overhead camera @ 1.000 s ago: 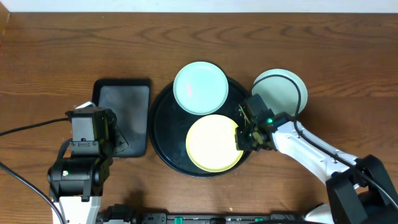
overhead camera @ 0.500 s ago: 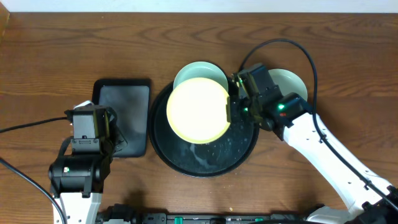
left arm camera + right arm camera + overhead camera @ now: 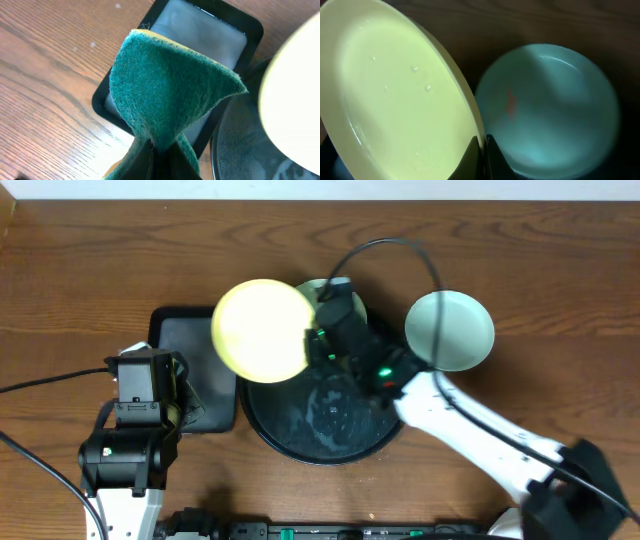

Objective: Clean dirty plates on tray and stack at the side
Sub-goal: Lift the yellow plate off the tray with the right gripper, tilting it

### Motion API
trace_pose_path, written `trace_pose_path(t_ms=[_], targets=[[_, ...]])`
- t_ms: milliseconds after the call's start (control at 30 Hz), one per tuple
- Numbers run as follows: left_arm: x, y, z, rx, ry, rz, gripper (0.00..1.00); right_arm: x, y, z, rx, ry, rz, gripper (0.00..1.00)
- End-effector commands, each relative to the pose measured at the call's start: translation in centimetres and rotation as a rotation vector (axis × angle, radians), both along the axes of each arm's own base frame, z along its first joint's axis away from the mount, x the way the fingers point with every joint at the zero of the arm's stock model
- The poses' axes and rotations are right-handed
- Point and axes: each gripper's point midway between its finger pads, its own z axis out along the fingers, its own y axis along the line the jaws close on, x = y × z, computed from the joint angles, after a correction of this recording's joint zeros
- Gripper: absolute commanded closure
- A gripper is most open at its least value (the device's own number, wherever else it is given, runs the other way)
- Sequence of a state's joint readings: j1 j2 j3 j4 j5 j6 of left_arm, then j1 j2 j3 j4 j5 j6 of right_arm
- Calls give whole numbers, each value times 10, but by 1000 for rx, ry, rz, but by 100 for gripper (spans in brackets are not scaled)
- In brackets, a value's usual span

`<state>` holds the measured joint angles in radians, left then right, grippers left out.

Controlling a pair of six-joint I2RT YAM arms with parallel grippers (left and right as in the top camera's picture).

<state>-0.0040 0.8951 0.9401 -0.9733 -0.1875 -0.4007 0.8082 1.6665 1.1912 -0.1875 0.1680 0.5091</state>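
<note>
Nearest you, left of the round tray (image 3: 330, 430), your left gripper (image 3: 160, 157) is clamped on the green sponge (image 3: 170, 85). The sponge stands folded above the rectangular tray (image 3: 252, 35).

Your right gripper (image 3: 483, 152) is pinched tight on the rim of the yellow plate (image 3: 262, 330). It holds the plate lifted and tilted over the round tray's left edge, reaching out above the rectangular tray. Droplets sit on the plate's face. Plate and sponge are not touching.

This looks like the wiping step for the yellow plate: you are offering it to the sponge.

- **Next move:** bring the plate's face against the sponge and rub across it while the right grip keeps the rim steady.
- **Risk:** that hold is on a thin edge, so hard sponge pressure may swing the plate between the fingers. Press gently and near the held side.

On the far part of the round tray lies an aqua plate (image 3: 555, 110) with a reddish smear, probably unwashed. To the right of the round tray, on the table, the second aqua plate (image 3: 449, 330) rests alone. It likely marks where the stack goes.
</note>
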Motion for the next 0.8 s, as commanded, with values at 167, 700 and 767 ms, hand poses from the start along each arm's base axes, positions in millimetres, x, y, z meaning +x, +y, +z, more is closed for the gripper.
trace_pose_path(t_ms=[167, 700, 767], targets=[[0, 3, 4, 13, -9, 20, 92, 13, 53, 2, -95, -306, 45, 99], [0, 3, 3, 13, -7, 20, 92, 24, 86, 58, -268, -765, 182, 99], [0, 3, 3, 13, -7, 20, 92, 25, 87, 68, -285, -817, 186, 99]])
